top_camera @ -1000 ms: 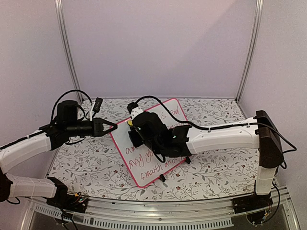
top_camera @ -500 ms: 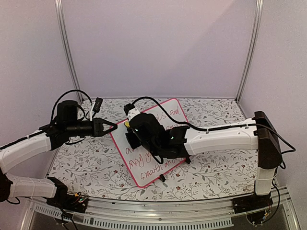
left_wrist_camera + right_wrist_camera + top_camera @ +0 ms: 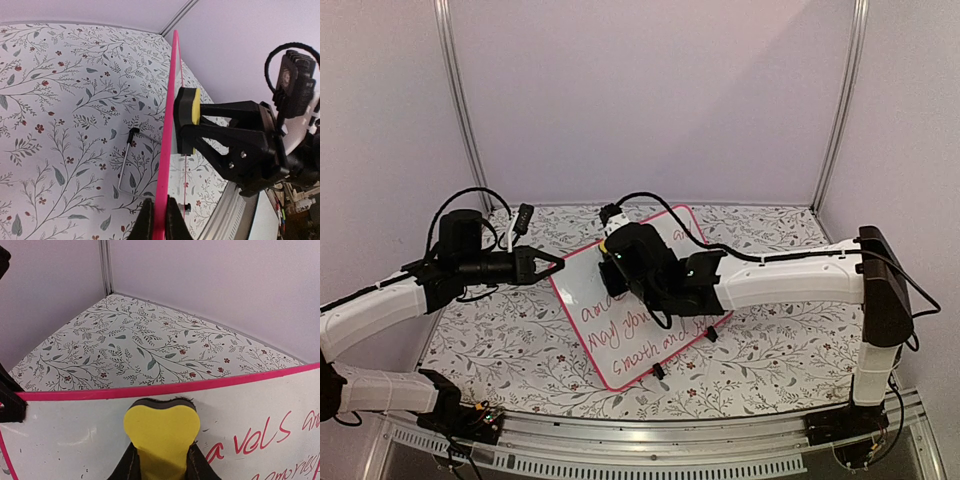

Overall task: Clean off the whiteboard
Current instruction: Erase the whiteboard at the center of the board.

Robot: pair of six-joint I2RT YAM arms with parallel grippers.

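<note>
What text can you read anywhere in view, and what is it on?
"vels", then a cut-off "an": red handwriting on the whiteboard, right wrist view.
"May you": same board, top view.
"smath and": line below, unsure.
Other words hidden or too blurred; nothing readable elsewhere.

Whiteboard (image 3: 585, 290) propped at middle of table (image 3: 490, 340); left gripper (image 3: 556, 268) on its left edge; eraser (image 3: 161, 432), in right gripper (image 3: 161, 466), against board face just below top edge; writing (image 3: 630, 330) right of and below eraser.
</note>
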